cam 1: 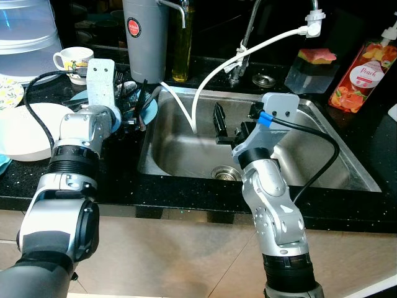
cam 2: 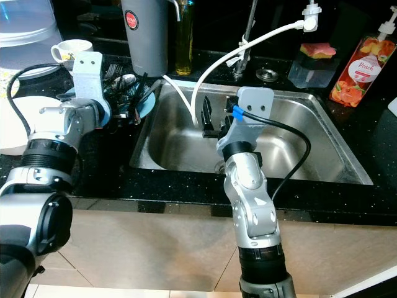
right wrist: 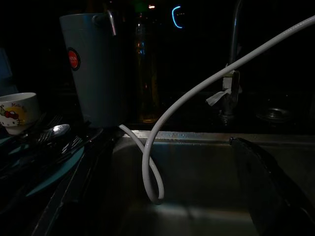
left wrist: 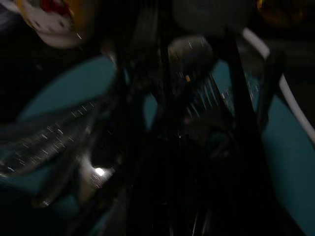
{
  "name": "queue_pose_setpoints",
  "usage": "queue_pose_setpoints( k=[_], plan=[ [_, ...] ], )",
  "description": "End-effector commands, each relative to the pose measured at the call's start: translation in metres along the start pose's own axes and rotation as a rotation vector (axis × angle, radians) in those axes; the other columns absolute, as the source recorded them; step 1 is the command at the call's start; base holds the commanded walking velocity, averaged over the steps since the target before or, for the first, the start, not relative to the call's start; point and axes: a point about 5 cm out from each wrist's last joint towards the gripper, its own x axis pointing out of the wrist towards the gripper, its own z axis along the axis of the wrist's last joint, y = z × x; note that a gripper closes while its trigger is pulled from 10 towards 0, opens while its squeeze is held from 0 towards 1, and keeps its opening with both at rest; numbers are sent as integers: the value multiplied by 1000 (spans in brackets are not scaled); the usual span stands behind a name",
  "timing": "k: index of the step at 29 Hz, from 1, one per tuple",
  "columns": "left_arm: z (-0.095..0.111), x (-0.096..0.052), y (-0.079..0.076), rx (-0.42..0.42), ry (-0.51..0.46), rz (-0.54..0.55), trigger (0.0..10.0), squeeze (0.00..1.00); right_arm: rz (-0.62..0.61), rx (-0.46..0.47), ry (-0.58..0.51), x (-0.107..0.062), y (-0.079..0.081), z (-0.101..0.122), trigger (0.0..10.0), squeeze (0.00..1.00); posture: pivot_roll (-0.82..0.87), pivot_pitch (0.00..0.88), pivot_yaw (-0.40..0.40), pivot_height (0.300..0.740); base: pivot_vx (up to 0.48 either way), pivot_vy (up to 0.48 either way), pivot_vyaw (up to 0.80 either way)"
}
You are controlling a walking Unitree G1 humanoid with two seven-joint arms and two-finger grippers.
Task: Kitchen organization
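Here, left gripper: over cutlery on the teal plate, left of sink; finger state unclear.
Right gripper: above the sink, fingers spread, near the white hose.

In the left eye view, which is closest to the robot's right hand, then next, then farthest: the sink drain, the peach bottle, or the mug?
From the right hand, over the sink:
1. Sink drain, just below it in the basin.
2. Peach bottle, on the counter at the far right.
3. Mug, on the counter at the far left.
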Motion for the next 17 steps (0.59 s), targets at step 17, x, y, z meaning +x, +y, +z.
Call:
queue_pose_setpoints(
  k=[17],
  plan=[
    [45, -22, -37, -109, -299, -358, 10000, 0, -18, -5, 0, 1, -3, -2, 10000, 0, 213, 0, -30, 740, 0, 0, 0]
  ],
)
